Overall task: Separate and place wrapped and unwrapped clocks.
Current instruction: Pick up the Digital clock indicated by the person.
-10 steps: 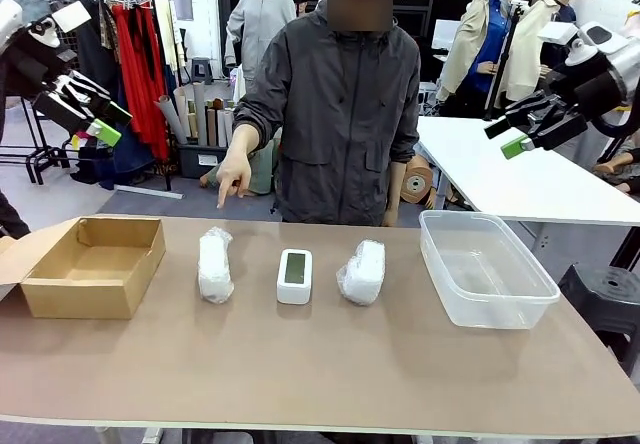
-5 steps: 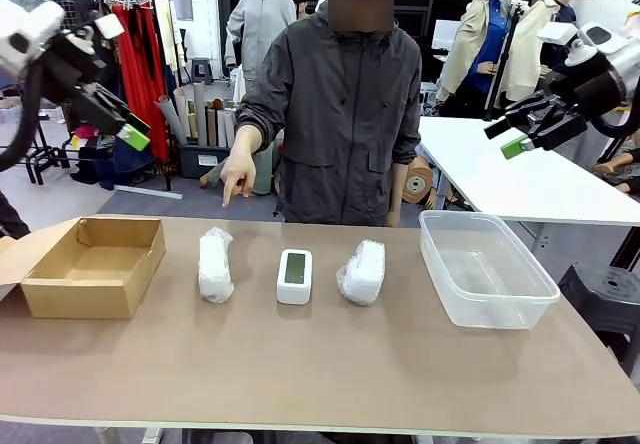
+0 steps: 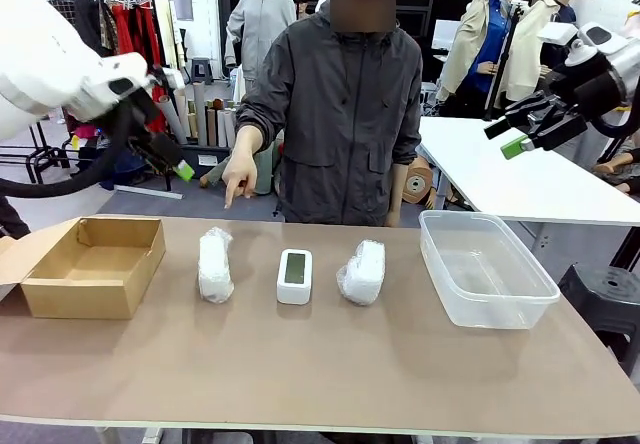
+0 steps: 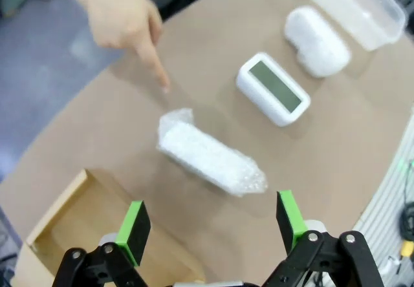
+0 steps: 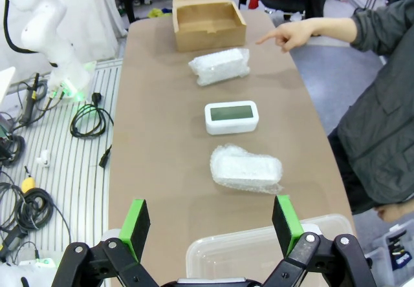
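Three clocks lie in a row across the table. A bubble-wrapped bundle is on the left, the bare white clock with a grey-green screen in the middle, and a second wrapped bundle on the right. My left gripper hangs open high above the left bundle, holding nothing. Off the table's right end, my right gripper stays raised and open, also holding nothing.
An open cardboard box stands at the table's left end and a clear plastic tub at its right end. The person's hand points down at the far edge near the left bundle.
My left arm has swung in from the far left toward the table, now over the box and left bundle. The right arm, the clocks and the pointing hand have stayed put.
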`<action>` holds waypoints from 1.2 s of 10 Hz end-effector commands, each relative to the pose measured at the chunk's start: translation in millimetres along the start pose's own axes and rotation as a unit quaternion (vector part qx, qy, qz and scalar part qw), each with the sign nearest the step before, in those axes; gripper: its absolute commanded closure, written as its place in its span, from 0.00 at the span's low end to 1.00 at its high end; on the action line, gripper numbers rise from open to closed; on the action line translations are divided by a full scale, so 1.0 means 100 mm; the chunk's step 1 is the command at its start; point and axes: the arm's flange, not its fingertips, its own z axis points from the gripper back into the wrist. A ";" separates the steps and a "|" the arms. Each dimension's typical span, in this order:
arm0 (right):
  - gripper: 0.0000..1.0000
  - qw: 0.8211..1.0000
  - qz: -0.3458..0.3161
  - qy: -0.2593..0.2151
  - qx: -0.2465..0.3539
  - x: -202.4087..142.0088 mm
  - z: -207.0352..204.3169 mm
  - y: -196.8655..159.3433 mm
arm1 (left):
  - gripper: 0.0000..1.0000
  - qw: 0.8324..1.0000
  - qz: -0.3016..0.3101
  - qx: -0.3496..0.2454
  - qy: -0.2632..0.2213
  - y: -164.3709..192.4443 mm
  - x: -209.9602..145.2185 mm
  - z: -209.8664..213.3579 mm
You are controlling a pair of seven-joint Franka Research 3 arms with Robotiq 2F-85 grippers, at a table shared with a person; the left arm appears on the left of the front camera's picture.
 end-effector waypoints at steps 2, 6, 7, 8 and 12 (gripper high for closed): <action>0.00 1.000 0.002 -0.001 0.001 0.01 0.00 0.00 | 0.00 0.996 0.008 -0.076 0.055 0.10 0.07 -0.17; 0.00 1.000 0.002 -0.001 0.001 0.01 0.00 0.00 | 0.00 1.000 0.016 -0.002 0.020 0.03 -0.03 -0.19; 0.00 1.000 0.002 -0.001 0.001 0.01 0.00 0.00 | 0.00 1.000 0.016 -0.002 0.020 0.03 -0.03 -0.19; 0.00 1.000 0.002 -0.001 0.001 0.01 0.00 0.00 | 0.00 1.000 0.016 -0.010 0.022 0.05 0.03 -0.19; 0.00 1.000 0.002 -0.001 0.001 0.01 0.00 0.00 | 0.00 0.954 0.230 0.179 0.066 0.02 0.25 -0.67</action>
